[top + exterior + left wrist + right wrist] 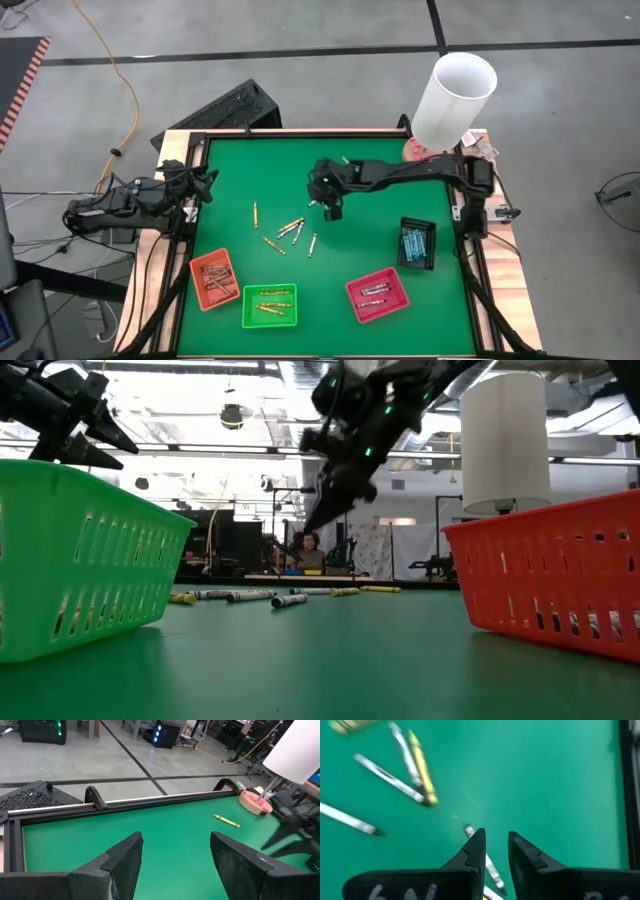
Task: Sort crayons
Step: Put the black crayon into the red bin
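Our right gripper [496, 845] hovers, fingers slightly apart and empty, above a grey crayon [485, 860]. We should straddle it squarely, then close. Our left gripper [175, 855] waits open at the edge.

We see a green table [360, 250], loose crayons [285, 232] lying just beside the right gripper's [333, 212] narrowly parted jaws, orange tray [215, 279], green tray [270, 305], red tray [377, 296], black tray [416, 243] farther off

Silver crayon [487, 862] partly hidden behind right hand [496, 842]; not gripped.
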Robot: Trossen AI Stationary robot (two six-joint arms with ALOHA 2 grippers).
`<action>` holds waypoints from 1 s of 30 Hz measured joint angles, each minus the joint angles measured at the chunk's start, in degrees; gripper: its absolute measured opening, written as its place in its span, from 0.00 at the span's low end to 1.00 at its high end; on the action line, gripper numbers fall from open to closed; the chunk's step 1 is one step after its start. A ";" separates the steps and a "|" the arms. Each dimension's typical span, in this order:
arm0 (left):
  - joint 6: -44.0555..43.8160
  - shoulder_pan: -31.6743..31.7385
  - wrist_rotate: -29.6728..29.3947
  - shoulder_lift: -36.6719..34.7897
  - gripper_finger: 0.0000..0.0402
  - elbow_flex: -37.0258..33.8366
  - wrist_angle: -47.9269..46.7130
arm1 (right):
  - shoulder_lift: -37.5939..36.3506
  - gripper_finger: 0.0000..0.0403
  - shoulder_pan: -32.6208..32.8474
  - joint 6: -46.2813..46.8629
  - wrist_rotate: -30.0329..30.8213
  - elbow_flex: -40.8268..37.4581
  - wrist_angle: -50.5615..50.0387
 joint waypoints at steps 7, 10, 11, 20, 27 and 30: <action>-0.08 -0.02 -0.26 0.00 0.56 0.00 -0.10 | 6.82 0.24 -1.55 -1.26 0.02 6.47 -4.08; -0.17 0.00 -0.31 0.00 0.56 0.00 -0.10 | 9.34 0.30 -1.69 -2.92 0.04 9.86 -9.79; -0.17 -0.02 -0.34 -0.01 0.56 0.00 -0.09 | 10.07 0.32 -1.71 -3.83 0.06 10.93 -12.14; -0.28 0.00 -0.39 -0.02 0.56 0.00 -0.06 | 12.59 0.44 -1.49 -7.05 0.28 14.45 -14.60; -0.37 0.00 -0.39 -0.02 0.56 0.00 -0.04 | 12.59 0.42 -1.60 -7.23 0.26 14.41 -14.67; -0.37 0.00 -0.39 -0.02 0.56 0.00 -0.04 | 12.59 0.42 -1.63 -7.29 0.25 14.15 -14.17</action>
